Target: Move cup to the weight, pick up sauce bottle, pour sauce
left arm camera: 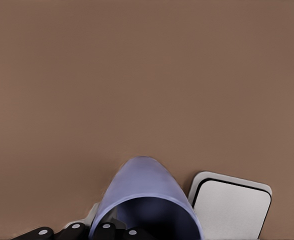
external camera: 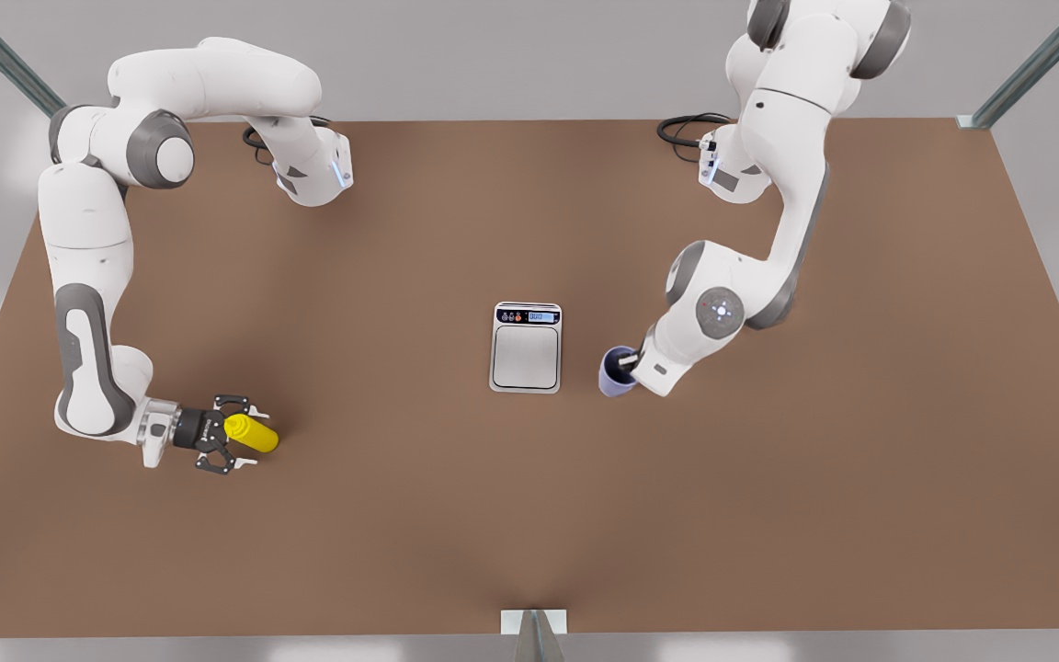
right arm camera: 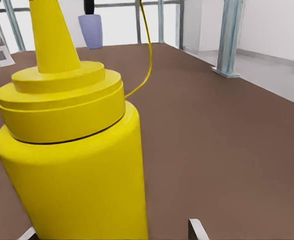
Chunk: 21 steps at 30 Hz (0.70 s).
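Only one gripper grips: left gripper (external camera: 629, 365) clasps the cup (external camera: 617, 372) beside the scale (external camera: 526, 348); right gripper (external camera: 237, 432) is open around the bottle (external camera: 252, 433).

Front view overhead, wrist views close, all sharing cup (external camera: 619, 371), table (external camera: 768, 515)

Bare table (external camera: 382, 386) lies between the right tool (external camera: 233, 432) and the weight (external camera: 526, 348); just beside the left tool (external camera: 629, 363), the weight.
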Each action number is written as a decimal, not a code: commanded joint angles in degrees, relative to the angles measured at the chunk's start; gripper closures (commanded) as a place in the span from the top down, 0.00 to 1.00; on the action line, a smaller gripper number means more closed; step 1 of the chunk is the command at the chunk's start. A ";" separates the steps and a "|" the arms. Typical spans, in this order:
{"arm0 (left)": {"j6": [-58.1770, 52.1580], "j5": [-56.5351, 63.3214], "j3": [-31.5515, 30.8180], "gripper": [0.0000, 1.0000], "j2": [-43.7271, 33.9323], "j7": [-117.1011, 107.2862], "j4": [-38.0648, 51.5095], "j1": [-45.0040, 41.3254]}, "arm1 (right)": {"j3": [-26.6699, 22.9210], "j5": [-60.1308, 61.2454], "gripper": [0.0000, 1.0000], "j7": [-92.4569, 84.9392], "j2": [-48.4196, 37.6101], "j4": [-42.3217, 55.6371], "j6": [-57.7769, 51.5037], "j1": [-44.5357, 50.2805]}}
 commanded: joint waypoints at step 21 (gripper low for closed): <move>0.34 -5.31 0.34 0.21 9.51 -17.40 11.47 -14.16 | 0.44 0.79 0.69 -2.59 0.36 0.00 -0.62 0.00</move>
